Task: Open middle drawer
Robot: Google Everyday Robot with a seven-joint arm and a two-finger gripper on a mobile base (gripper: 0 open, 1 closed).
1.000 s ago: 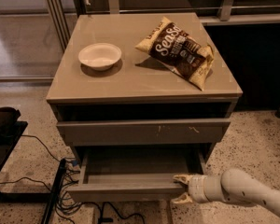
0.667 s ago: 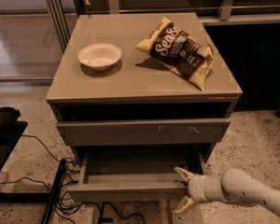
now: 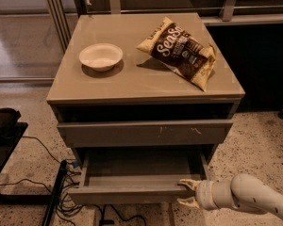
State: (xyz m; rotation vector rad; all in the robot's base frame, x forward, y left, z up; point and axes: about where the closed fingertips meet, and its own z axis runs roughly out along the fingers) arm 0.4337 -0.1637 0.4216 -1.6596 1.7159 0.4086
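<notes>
At the far left, thin black cables (image 3: 61, 192) trail over the speckled pale stone floor (image 3: 23, 159) towards the base of the unit. The unit is a square grey-brown three-drawer cabinet (image 3: 146, 81) with a flat top. On the left half of that top stands a shallow round white bowl (image 3: 100, 56), upright. Beneath the top, the taller grey upper drawer front (image 3: 144, 133) with pale scratches near its right side sits in place. Below it the wide shallow grey middle drawer (image 3: 127, 194) is pulled well out towards the viewer, its plain handle-less front standing forward of the upper front and its grey inside showing. On the right half of the top lies a crinkled dark brown and yellow snack bag (image 3: 179, 51), flat and set at a slant, well apart from the bowl. At the lower right, the pale two-finger gripper (image 3: 183, 192) is at the right end of the middle drawer's front. Its fingers (image 3: 188, 184) are spread apart, one by the top edge and one by the lower edge; whether they touch the front cannot be told. The rounded off-white arm (image 3: 254, 199) runs off to the right edge.
</notes>
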